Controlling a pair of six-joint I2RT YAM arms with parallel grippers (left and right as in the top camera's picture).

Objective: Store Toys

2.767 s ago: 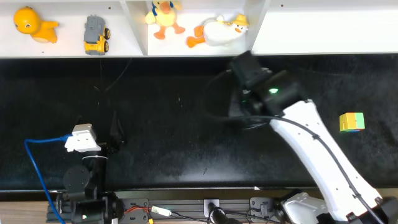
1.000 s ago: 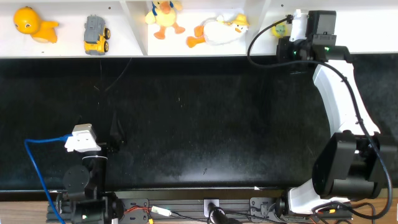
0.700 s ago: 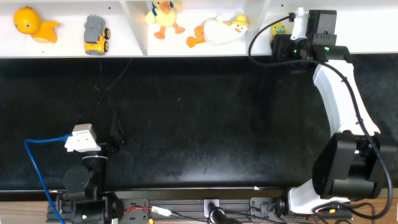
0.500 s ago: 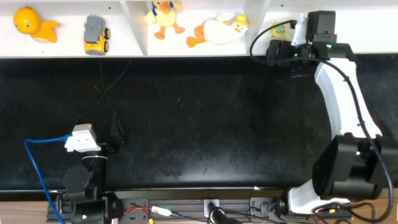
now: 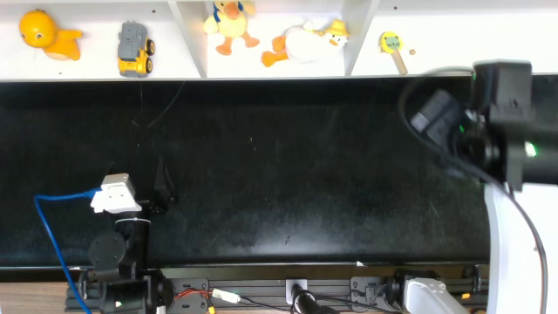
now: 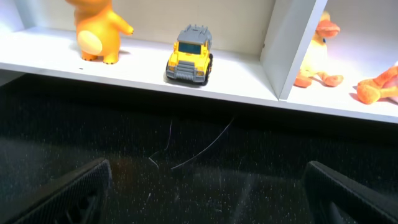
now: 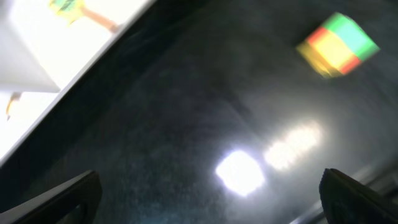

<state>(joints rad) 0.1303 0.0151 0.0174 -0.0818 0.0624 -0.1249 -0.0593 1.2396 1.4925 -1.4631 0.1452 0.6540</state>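
Right gripper (image 7: 208, 199) has backed off the shelf (image 5: 453, 61); I see it spread wide and empty over the black mat (image 5: 288, 157), colour cube (image 7: 337, 42) blurred on it. Left gripper (image 6: 205, 193) spread too, fingertips cut off. Farthest, stick toy (image 5: 392, 44) lies in the shelf's right compartment.

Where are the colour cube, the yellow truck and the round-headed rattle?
colour cube (image 7: 339, 42): right wrist view, on the middle of the cube.
yellow truck (image 6: 189, 55): left wrist view, on its yellow front.
rattle (image 5: 390, 41): top view, on its round head.
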